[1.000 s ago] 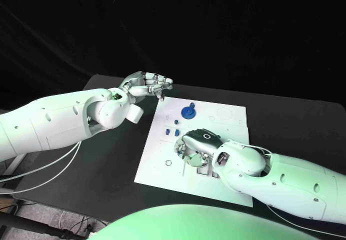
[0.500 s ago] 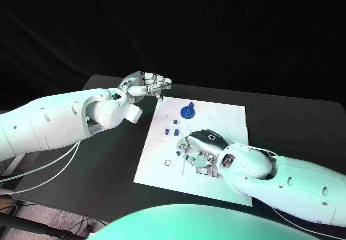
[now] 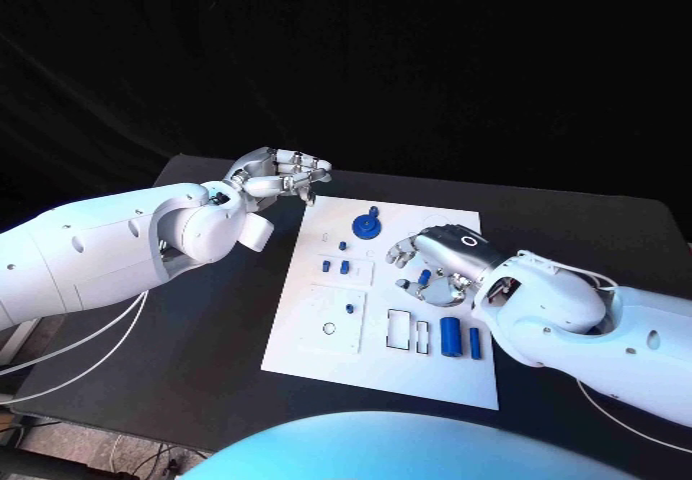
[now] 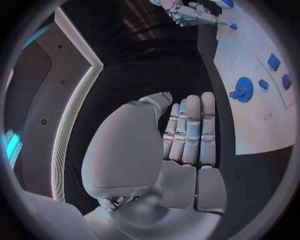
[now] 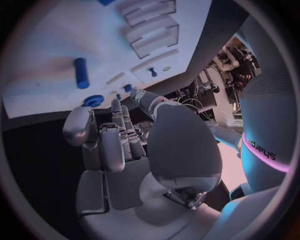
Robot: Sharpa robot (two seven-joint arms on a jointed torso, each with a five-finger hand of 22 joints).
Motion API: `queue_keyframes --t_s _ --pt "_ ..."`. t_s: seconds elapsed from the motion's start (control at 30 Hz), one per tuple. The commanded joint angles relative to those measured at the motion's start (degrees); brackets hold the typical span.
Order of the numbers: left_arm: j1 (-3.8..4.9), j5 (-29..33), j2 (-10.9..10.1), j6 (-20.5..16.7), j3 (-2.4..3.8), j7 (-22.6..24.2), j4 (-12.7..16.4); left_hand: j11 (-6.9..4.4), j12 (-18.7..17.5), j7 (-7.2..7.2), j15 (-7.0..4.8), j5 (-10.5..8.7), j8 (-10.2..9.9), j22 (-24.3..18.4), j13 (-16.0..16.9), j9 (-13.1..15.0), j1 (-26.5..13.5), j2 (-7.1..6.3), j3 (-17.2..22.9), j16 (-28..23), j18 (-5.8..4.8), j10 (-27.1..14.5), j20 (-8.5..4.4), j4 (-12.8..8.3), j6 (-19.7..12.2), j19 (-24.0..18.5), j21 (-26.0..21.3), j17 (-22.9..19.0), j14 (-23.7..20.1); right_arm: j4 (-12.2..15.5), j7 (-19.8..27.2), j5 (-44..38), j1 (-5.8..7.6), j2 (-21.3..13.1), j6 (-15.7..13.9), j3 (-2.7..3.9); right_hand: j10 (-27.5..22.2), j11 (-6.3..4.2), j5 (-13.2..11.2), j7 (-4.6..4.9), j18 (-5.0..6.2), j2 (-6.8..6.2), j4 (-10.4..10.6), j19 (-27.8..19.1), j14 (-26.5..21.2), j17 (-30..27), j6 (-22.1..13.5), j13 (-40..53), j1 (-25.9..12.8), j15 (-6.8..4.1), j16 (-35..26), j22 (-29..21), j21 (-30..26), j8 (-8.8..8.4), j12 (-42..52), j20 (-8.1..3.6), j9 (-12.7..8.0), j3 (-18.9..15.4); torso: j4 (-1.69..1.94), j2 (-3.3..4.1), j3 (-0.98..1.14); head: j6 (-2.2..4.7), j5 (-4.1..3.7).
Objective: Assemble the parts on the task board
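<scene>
White plastic sets the scene in the head view: the task board [image 3: 325, 345] lies mid-tabletop [image 3: 216, 330], and the right robot hand [image 3: 437, 265] hangs over its right half with its fingers part open above what looks like a small blue part [image 3: 423, 277]. The open rectangular slots [image 3: 398, 330] lie just toward the robot from that hand, beside a blue cylinder [image 3: 450, 337] whose long axis runs toward the robot. I judge the coming move to be a pick-up of a part from the board, so this arm is the nearer one. A blue disc [image 3: 371, 225] stands near the far edge and a few small blue pieces [image 3: 326, 266] sit left of the hand, close enough to be brushed. The left robot hand [image 3: 281, 176] is off the board's far left corner, fingers curled in on nothing. From the left wrist view, the left robot hand [image 4: 187, 130] has its fingers together and empty, the task board [image 4: 256, 125] and blue disc [image 4: 242, 90] lie beyond, and the right robot hand [image 4: 190, 12] shows the small blue part [image 4: 232, 25] near its fingertips. From the right wrist view, the right robot hand [image 5: 119, 145] faces the task board [image 5: 44, 55], the blue cylinder [image 5: 81, 72] beyond its fingers; the grip itself is empty here.
</scene>
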Motion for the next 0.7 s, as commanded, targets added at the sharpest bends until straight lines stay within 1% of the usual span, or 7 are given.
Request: queue_keyframes --t_s 0.03,0.13,0.17,0.27,0.5,0.6,0.7 --pt "-0.01 0.4 0.0 1.0 0.01 0.2 0.1 0.14 0.3 0.21 0.18 0.19 0.4 -0.1 0.1 0.1 -0.7 0.07 0.3 -0.2 0.34 -0.4 0.07 0.0 -0.3 0.1 -0.2 -0.1 -0.4 -0.3 -2.1 1.2 0.95 -1.4 5.4 0.01 -1.4 0.09 0.5 0.02 0.16 -0.54 0.3 -0.9 1.9 -0.1 -0.4 -0.3 -0.4 0.48 -0.1 -0.7 -1.1 -0.2 0.1 0.01 0.0 -1.6 0.07 0.07 -0.03 0.39 -0.75" --pt "-0.01 0.4 0.0 1.1 -0.02 0.2 0.1 0.14 0.3 0.21 0.18 0.19 0.4 -0.1 0.1 0.1 -0.7 0.07 0.3 -0.2 0.34 -0.4 0.07 0.0 -0.3 0.1 -0.2 -0.1 -0.4 -0.8 -2.2 1.3 1.52 -2.3 7.3 0.04 -2.6 0.2 0.9 0.05 0.36 -0.63 0.8 -1.5 1.7 -0.6 -0.7 -0.7 -0.2 0.61 -0.2 -1.4 -2.2 -0.46 0.5 0.12 0.0 -3.7 0.01 0.07 -0.02 0.48 -0.78" --pt "-0.02 0.4 0.0 1.1 -0.03 0.2 0.1 0.14 0.3 0.21 0.18 0.19 0.4 -0.1 0.1 0.1 -0.7 0.07 0.3 -0.2 0.34 -0.4 0.07 0.0 -0.3 0.1 -0.2 -0.1 -0.4 -0.9 -2.2 1.3 1.64 -2.5 7.8 0.04 -3.0 0.24 0.9 -0.03 0.42 -0.59 0.9 -1.7 1.6 -1.0 -0.7 -0.8 -0.1 0.63 -0.3 -1.7 -2.6 -0.46 0.5 0.16 0.1 -4.3 0.01 0.1 0.02 0.49 -0.81" --pt "-0.03 0.4 0.0 1.1 -0.05 0.2 0.1 0.14 0.3 0.21 0.18 0.19 0.4 -0.1 0.1 0.1 -0.7 0.07 0.3 -0.2 0.34 -0.4 0.07 0.0 -0.3 0.1 -0.2 -0.1 -0.4 -1.4 -2.2 1.3 1.86 -2.7 9.0 0.03 -3.5 0.25 0.9 -0.26 0.45 -0.46 1.1 -1.8 1.5 -1.1 -0.7 -0.9 0.3 0.65 -0.4 -1.8 -2.9 -0.52 0.7 0.19 0.1 -5.2 0.07 0.14 0.07 0.51 -0.83" --pt "-0.05 0.4 0.0 1.2 -0.08 0.2 0.1 0.14 0.3 0.21 0.18 0.19 0.4 -0.1 0.1 0.1 -0.7 0.07 0.3 -0.2 0.34 -0.4 0.07 0.0 -0.3 0.1 -0.2 -0.1 -0.4 -2.4 -2.0 1.5 1.87 -2.4 10.7 -0.06 -3.4 0.19 1.0 -0.36 0.35 0.07 1.1 -1.4 1.6 -0.8 -0.4 -1.0 1.0 0.6 -0.1 -1.4 -2.5 -0.41 1.2 0.18 0.2 -5.7 0.24 0.17 0.04 0.34 -0.84" --pt "-0.06 0.4 0.0 1.1 -0.08 0.2 0.1 0.14 0.3 0.21 0.18 0.19 0.4 -0.1 0.1 0.1 -0.7 0.07 0.3 -0.2 0.34 -0.4 0.07 0.0 -0.3 0.1 -0.2 -0.1 -0.4 -2.8 -1.9 1.6 1.71 -2.0 11.0 -0.12 -2.9 0.05 1.1 -0.37 0.26 0.55 1.3 -1.0 1.7 -0.8 -0.2 -1.0 1.4 0.49 -0.1 -1.0 -2.1 -0.35 1.8 0.11 0.2 -5.9 0.18 0.16 0.01 0.23 -0.75" --pt "-0.06 0.4 0.0 1.2 -0.08 0.2 0.1 0.14 0.3 0.21 0.18 0.19 0.4 -0.1 0.1 0.1 -0.7 0.07 0.3 -0.2 0.34 -0.4 0.07 0.0 -0.3 0.1 -0.2 -0.1 -0.4 -3.2 -1.9 1.8 1.49 -1.6 11.1 -0.17 -2.4 -0.07 1.1 -0.38 0.13 1.04 1.4 -0.5 1.7 -0.8 0.0 -1.1 1.8 0.39 0.0 -0.6 -1.5 -0.34 2.4 0.02 0.2 -5.9 0.2 0.17 0.01 0.14 -0.74"
